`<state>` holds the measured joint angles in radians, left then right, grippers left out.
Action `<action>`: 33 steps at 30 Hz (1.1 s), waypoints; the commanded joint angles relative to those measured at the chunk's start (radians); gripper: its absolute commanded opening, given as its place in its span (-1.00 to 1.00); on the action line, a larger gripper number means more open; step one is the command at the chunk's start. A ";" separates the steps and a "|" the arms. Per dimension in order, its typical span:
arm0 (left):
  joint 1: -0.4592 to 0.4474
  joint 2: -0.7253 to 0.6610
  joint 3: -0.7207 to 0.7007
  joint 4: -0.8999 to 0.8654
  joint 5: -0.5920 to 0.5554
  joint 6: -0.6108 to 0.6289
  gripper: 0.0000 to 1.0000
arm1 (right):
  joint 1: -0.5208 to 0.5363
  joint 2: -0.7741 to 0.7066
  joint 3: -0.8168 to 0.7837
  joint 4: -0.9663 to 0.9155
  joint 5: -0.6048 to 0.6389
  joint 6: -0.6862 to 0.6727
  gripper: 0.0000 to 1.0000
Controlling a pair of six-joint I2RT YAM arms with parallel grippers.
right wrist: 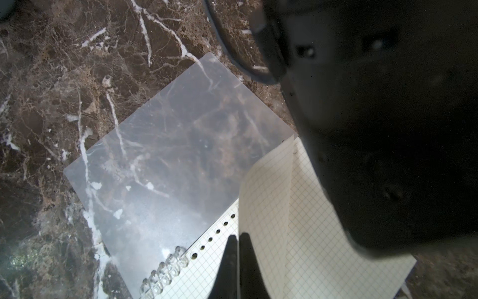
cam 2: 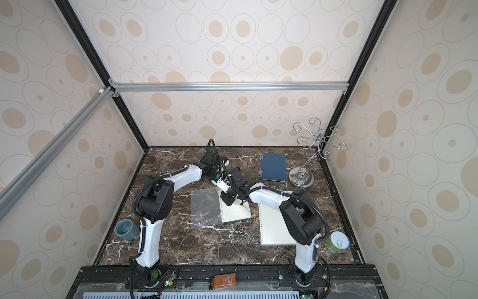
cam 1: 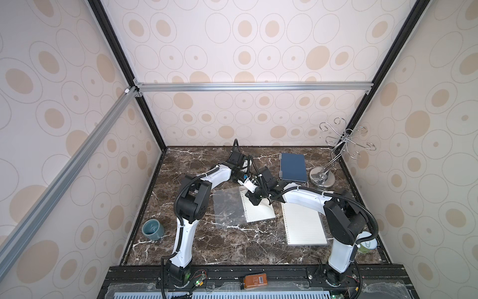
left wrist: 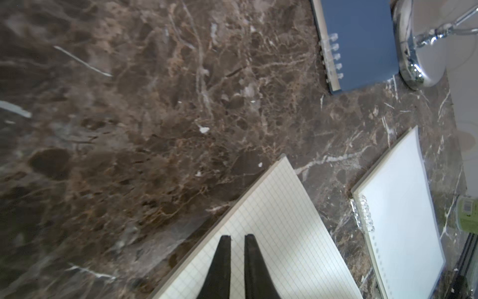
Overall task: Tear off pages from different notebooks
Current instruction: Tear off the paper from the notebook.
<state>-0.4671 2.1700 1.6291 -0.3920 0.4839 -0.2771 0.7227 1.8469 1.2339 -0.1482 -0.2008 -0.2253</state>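
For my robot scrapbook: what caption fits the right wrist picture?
The right gripper pinches a grid page up from the small notebook, its clear cover lying open.

A robotics lab test cell dressed to look domestic: an aluminium extrusion frame (cam 1: 253,86) carries wallpaper-patterned panels (cam 1: 258,38) around a marble-look tabletop (cam 1: 219,248), and a white-and-black left arm (cam 1: 185,240) and right arm (cam 1: 341,256) are mounted on a black rail (cam 1: 284,274) at its front edge. A chrome mug tree (cam 1: 333,155), a teal cup (cam 1: 153,230) and a pull-tab can (cam 2: 337,244) stand on it
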 commanded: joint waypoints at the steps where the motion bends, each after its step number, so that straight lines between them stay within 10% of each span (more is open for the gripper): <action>1: -0.016 0.022 0.032 -0.062 0.006 0.083 -0.74 | 0.014 -0.028 -0.021 0.036 0.024 -0.046 -1.00; 33: -0.021 0.271 0.178 -0.262 -0.153 0.106 -0.92 | 0.081 -0.046 -0.161 0.151 0.035 -0.183 -1.00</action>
<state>-0.4892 2.3352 1.8309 -0.5564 0.4408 -0.2115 0.7864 1.8229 1.0893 -0.0051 -0.1295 -0.3622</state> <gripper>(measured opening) 0.049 0.041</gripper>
